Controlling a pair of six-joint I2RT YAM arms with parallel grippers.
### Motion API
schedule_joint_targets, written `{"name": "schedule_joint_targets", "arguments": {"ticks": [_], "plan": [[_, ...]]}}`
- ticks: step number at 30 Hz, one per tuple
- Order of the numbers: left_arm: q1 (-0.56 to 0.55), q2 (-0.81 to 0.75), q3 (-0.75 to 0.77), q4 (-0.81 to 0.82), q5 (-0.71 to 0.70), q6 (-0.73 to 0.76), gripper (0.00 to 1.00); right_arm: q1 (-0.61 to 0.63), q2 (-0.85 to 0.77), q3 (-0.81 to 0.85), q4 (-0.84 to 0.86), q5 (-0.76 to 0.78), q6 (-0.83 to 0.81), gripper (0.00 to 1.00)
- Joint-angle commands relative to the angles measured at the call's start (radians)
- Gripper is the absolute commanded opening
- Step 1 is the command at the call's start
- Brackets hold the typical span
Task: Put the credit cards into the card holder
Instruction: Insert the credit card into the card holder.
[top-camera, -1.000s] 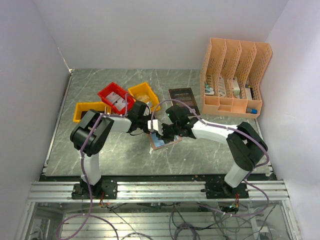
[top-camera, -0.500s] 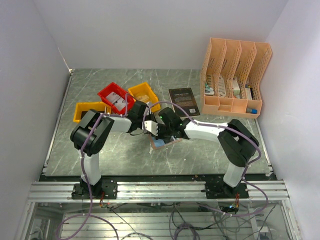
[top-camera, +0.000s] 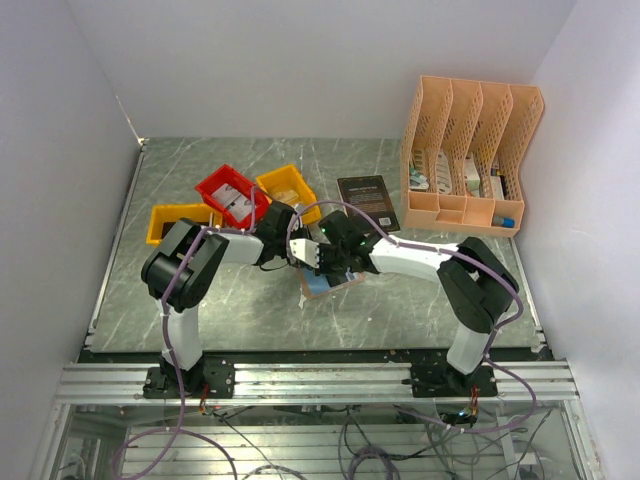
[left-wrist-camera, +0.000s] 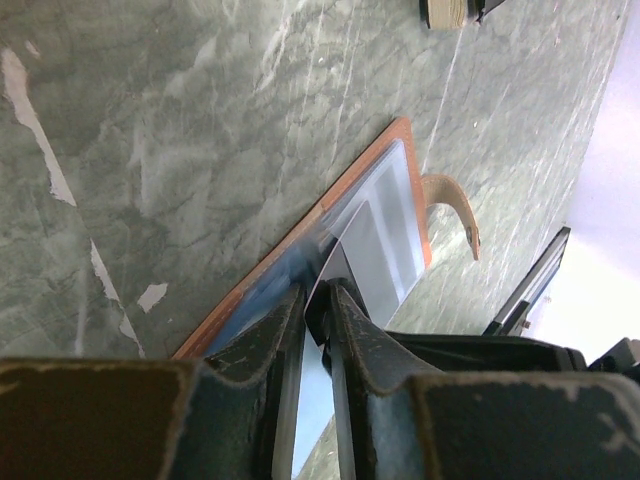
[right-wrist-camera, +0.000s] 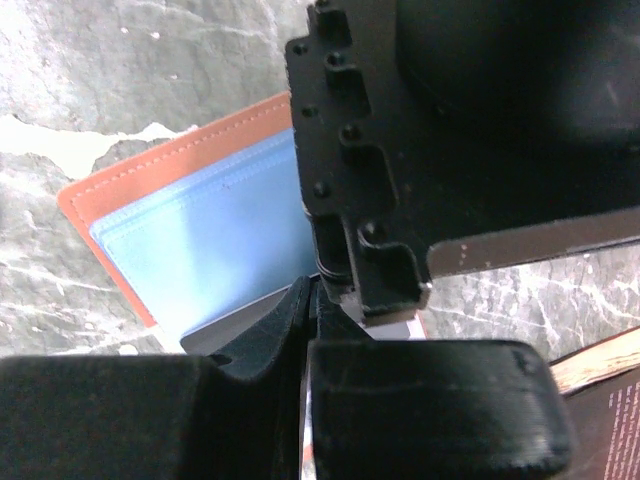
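Note:
The card holder (top-camera: 335, 285) lies open on the marble, tan-orange, its snap strap (left-wrist-camera: 455, 205) curling off the far side. A light blue card (right-wrist-camera: 200, 250) sits inside its clear pocket (left-wrist-camera: 398, 200). A grey-silver card (left-wrist-camera: 365, 255) leans into the holder at an angle. My left gripper (left-wrist-camera: 318, 300) stands over it with the jaws a little apart. The card's edge and a dark part run into that gap. My right gripper (right-wrist-camera: 308, 295) is shut, with its tips right above the grey-silver card (right-wrist-camera: 235, 325) and against the left gripper. Both grippers (top-camera: 300, 255) (top-camera: 320, 262) meet above the holder.
A black book (top-camera: 368, 200) lies just behind the holder. A peach slotted file rack (top-camera: 470, 150) stands at the back right. A red bin (top-camera: 230, 193) and two yellow bins (top-camera: 288, 187) (top-camera: 175, 220) sit at the back left, close to the left arm.
The right arm has shifted a little toward the back, keeping its shut gripper up against the left one over the holder. The left jaws have eased slightly apart.

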Motion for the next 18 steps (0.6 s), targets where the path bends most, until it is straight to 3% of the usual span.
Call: {"name": "schedule_joint_targets", "arguments": {"ticks": [1, 11, 18], "plan": [[-0.013, 0.038, -0.013, -0.056, -0.020, 0.037, 0.28, -0.022, 0.017, 0.026, -0.030, 0.008, -0.024, 0.00], [-0.014, 0.045, -0.008, -0.047, -0.012, 0.034, 0.29, -0.022, -0.014, 0.013, -0.028, -0.144, 0.002, 0.00], [-0.014, 0.049, -0.010, -0.038, -0.008, 0.029, 0.29, 0.010, 0.029, 0.020, -0.012, -0.092, 0.019, 0.00]]}}
